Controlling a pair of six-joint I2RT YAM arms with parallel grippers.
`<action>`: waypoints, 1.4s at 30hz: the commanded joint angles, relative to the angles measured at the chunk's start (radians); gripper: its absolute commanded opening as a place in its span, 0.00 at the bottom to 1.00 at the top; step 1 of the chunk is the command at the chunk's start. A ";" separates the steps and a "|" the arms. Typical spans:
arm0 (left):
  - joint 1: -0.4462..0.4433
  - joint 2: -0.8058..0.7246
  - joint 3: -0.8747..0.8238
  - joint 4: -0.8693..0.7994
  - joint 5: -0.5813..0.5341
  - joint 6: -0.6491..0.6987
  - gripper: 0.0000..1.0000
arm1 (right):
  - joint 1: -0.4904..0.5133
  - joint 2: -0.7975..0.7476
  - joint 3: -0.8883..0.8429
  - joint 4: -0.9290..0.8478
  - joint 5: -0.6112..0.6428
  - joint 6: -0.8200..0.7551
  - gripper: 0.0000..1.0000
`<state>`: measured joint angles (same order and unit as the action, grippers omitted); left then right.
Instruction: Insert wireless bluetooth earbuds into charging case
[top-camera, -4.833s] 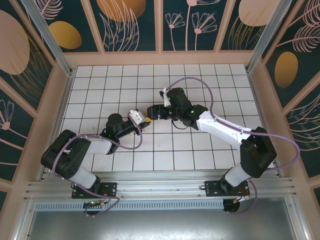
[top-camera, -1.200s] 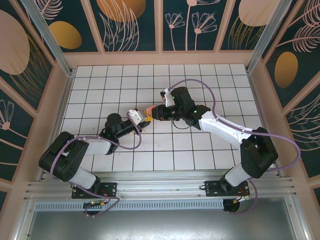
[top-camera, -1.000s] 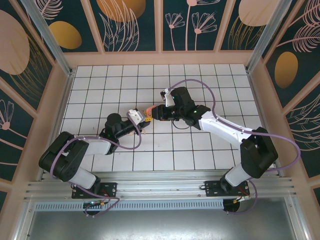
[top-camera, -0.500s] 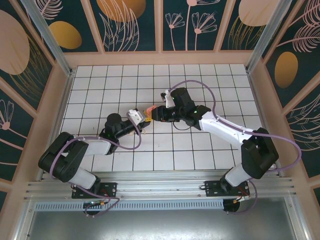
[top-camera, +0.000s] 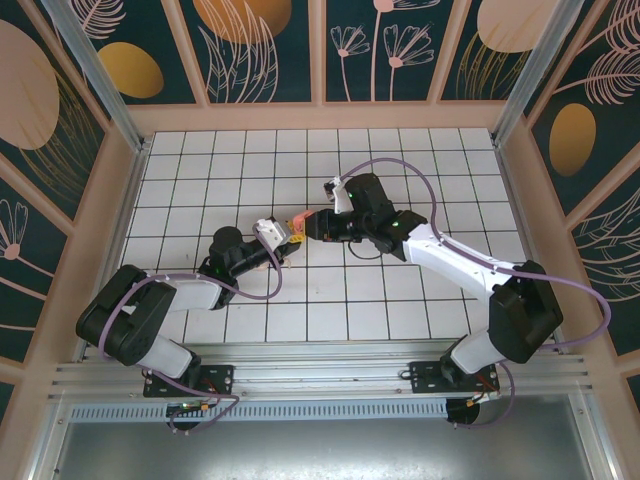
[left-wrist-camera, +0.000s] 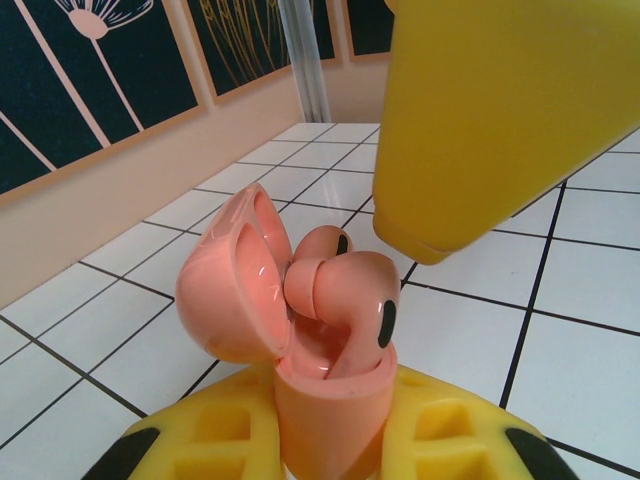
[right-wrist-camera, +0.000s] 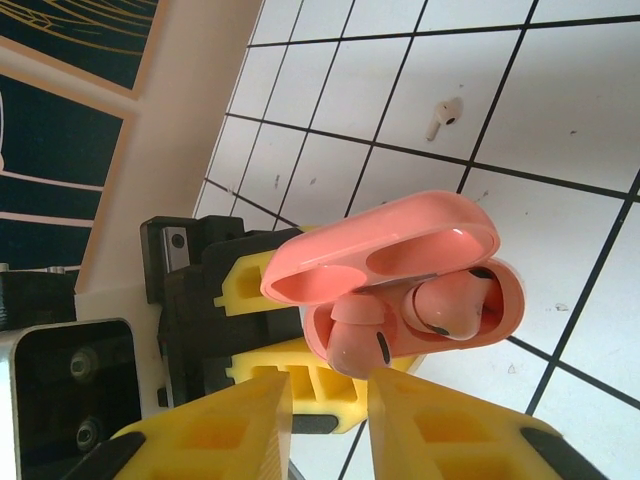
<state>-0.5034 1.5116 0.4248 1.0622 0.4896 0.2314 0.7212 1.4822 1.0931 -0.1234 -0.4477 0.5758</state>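
Clamping the salmon-pink charging case (left-wrist-camera: 330, 400) by its base, left gripper (top-camera: 281, 238) has its yellow fingers (left-wrist-camera: 450, 430) pressed tight against both sides, near the middle of the white tiled table (top-camera: 200, 170). Lid (left-wrist-camera: 235, 285) is hinged open and leans left in the left wrist view. Two salmon-pink earbuds (left-wrist-camera: 345, 290) sit in the case; the nearer one stands proud of the rim, not fully down, and the one behind it is mostly hidden. Right gripper (right-wrist-camera: 330, 400) hovers just beside the open case, its fingers narrowly apart with nothing between them. One of its fingers hangs close above the buds; contact cannot be told. One pale beige earbud (right-wrist-camera: 440, 117) lies loose on a tile beyond the case.
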 joint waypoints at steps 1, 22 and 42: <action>-0.004 -0.025 0.009 0.029 0.021 -0.006 0.08 | -0.005 0.010 0.034 0.019 -0.018 0.002 0.24; -0.006 -0.031 0.008 0.033 0.034 -0.012 0.08 | 0.016 0.042 0.024 0.072 -0.041 0.048 0.20; -0.005 -0.034 0.005 0.024 0.032 -0.007 0.08 | -0.020 -0.032 0.022 0.000 0.001 0.007 0.31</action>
<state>-0.5034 1.5009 0.4248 1.0485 0.4973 0.2314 0.7036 1.4555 1.0931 -0.0971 -0.4614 0.6075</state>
